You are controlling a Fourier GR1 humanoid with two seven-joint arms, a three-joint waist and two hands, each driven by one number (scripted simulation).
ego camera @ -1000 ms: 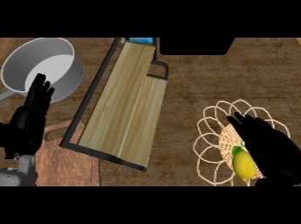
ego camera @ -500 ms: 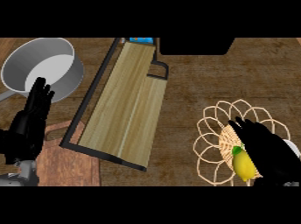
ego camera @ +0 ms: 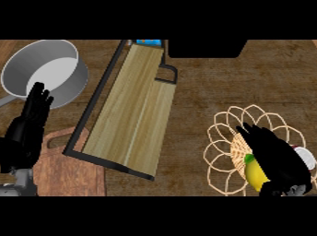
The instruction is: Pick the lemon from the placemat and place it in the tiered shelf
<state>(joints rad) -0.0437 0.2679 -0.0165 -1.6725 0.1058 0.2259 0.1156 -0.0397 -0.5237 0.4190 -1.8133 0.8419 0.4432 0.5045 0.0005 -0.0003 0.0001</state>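
Close to you, your right hand (ego camera: 278, 159) lies over the yellow lemon (ego camera: 254, 175) on the woven placemat (ego camera: 236, 147) and hides much of it, so you cannot tell if it grips, while your left hand (ego camera: 25, 133) rests open beside the tiered shelf (ego camera: 134, 115), with the grey pot (ego camera: 52, 69) farther off.

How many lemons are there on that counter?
1. The lemon lies on the woven placemat at the view's lower right, partly covered by the right hand. More could be hidden under that hand.
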